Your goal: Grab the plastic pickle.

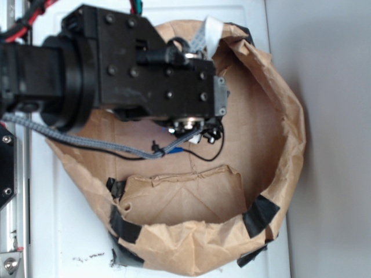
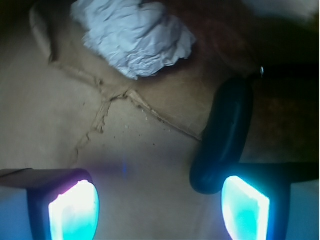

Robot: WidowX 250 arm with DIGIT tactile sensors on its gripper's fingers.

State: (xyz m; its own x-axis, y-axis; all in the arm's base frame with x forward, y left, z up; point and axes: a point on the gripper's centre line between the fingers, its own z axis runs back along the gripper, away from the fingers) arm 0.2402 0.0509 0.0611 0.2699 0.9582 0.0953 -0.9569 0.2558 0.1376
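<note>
Looking through the wrist camera, I see the gripper (image 2: 160, 207) with its jaws spread wide and nothing between them, the two glowing fingertips (image 2: 74, 212) standing far apart at the bottom corners of the view. The plastic pickle (image 2: 223, 135) lies on the brown paper floor (image 2: 60, 115) just ahead of the right-hand fingertip in this view, its near end overlapping that pad's upper edge; I cannot tell whether they touch. It runs lengthwise away from the jaws, tilted slightly to the right, dark and glossy. Farther ahead, beyond the open gap and a little left of centre, sits a crumpled white paper wad (image 2: 134, 36), well apart from both fingers. Creases in the paper run between the wad and the jaws.

From the exterior camera, I see the arm (image 1: 116, 69) hanging over a torn paper bag (image 1: 278, 127) patched with black tape (image 1: 259, 213), on a white surface (image 1: 69, 231). The arm's body hides the jaws and the pickle in that view.
</note>
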